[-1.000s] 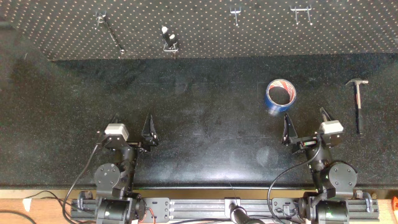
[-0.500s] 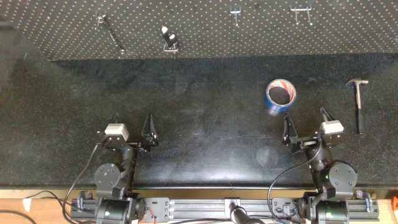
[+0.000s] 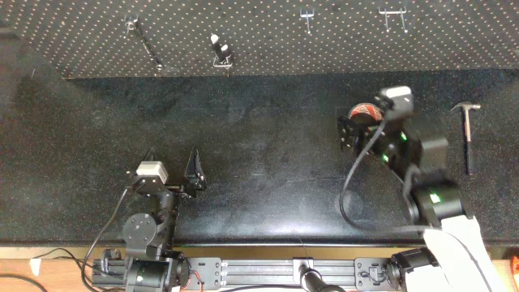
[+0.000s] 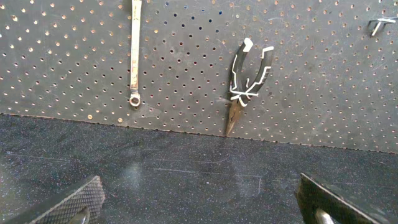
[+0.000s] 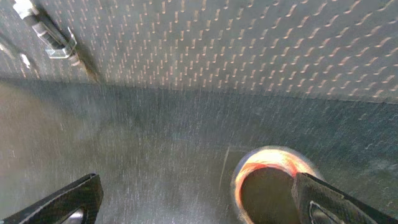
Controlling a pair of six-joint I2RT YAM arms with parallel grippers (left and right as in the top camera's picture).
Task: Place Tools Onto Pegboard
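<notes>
Right gripper (image 3: 358,132), jaws spread wide and empty, hangs above the blue tape roll (image 5: 271,181) – the roll lies flat on the black worktop (image 3: 259,138), hole upward, within the jaws' span but off-centre toward one finger. The left gripper (image 3: 173,164), likewise open, rests well apart near its base, so the right arm looks the nearer for the pick-up. The hammer (image 3: 466,138) lies beside, handle pointing away from the pegboard (image 3: 259,36).

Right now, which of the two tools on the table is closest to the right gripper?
The tape roll, sitting just ahead of the open right gripper. The hammer lies off by itself near the right edge of the table.
</notes>
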